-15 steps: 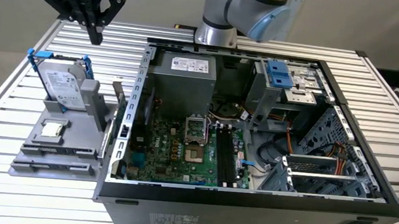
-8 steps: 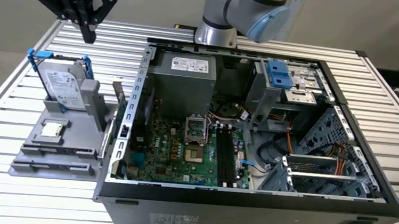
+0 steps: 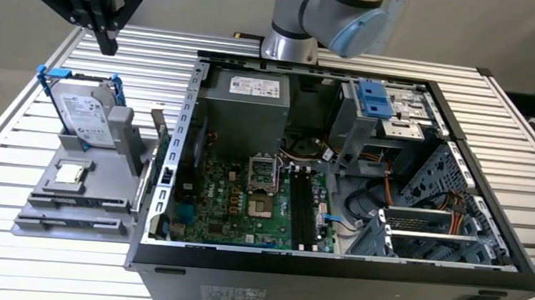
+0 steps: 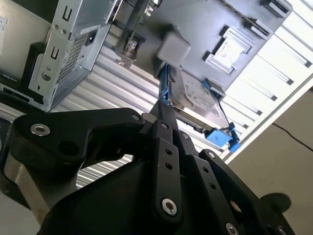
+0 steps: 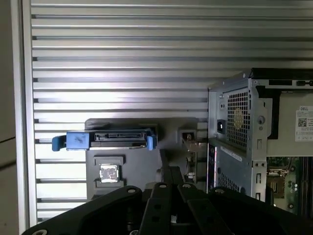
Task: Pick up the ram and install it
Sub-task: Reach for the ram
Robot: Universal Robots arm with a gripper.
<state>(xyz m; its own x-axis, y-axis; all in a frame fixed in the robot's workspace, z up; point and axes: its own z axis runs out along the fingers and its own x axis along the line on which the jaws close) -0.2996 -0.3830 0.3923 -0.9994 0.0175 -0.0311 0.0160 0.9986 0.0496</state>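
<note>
1. Exterior view: the gripper point(image 3: 110, 43) hangs high above the slatted table point(image 3: 10, 259), over the far end of a gray holder point(image 3: 72, 203), fingers pressed together with nothing between them.
2. The ram point(image 3: 157, 125) looks to be in the long low slots at the near end of that holder; its colour is hard to tell.
3. A hard drive point(image 3: 87, 114) in a blue-handled frame leans upright in the same holder, with a processor chip point(image 3: 71, 172) lying flat nearer the camera.
4. Inside the case, the motherboard's black memory slots point(image 3: 303, 206) sit empty.
5. In the first wrist view, the fingertips point(image 5: 166, 172) point down over the gray holder.
</note>
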